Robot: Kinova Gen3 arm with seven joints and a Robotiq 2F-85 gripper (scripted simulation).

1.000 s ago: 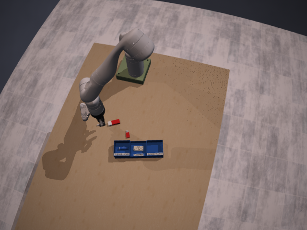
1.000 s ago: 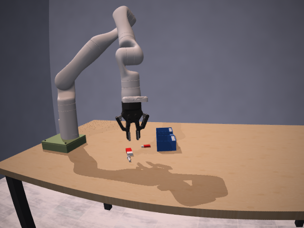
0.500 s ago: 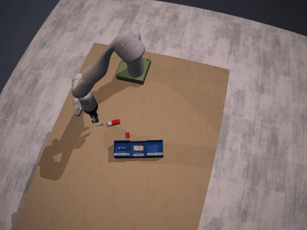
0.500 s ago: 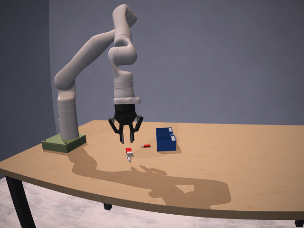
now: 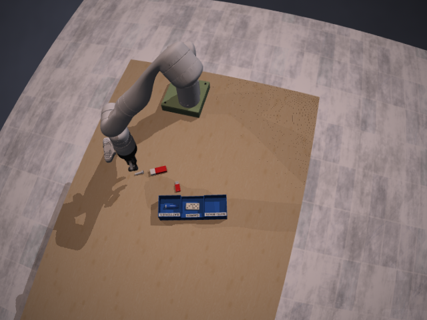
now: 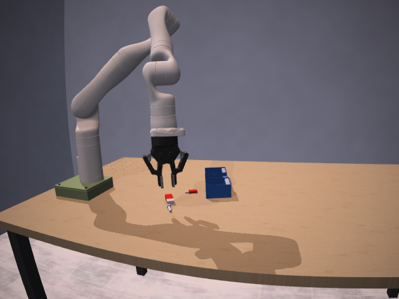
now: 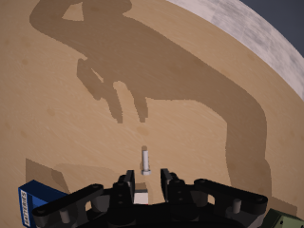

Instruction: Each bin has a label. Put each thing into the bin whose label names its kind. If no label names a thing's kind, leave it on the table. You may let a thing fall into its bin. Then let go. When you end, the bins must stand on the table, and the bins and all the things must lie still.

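Observation:
My gripper (image 5: pixel 133 168) (image 6: pixel 167 185) (image 7: pixel 147 178) is partly open and empty, above the table near the bolt. The grey bolt (image 5: pixel 139 173) (image 6: pixel 169 208) (image 7: pixel 145 161) lies on the table. Beside it lies a red and white eraser (image 5: pixel 160 169) (image 6: pixel 169 196) (image 7: pixel 141 197), partly hidden in the wrist view. A red USB stick (image 5: pixel 177 187) (image 6: pixel 192 190) lies nearer the bins. The batteries bin (image 5: pixel 169 215) (image 7: pixel 25 209) holds a blue battery (image 5: pixel 171 206). The games bin (image 5: pixel 192 215) holds a domino (image 5: pixel 192 206). The bin labelled for nuts and bolts (image 5: pixel 215 207) is empty.
The three blue bins stand joined in a row on the table (image 5: pixel 207 261) (image 6: pixel 306 205). The green robot base (image 5: pixel 203 99) (image 6: pixel 72 191) (image 7: pixel 283 218) stands at one end. The table edge passes beyond the bolt, and the arm's shadow falls there.

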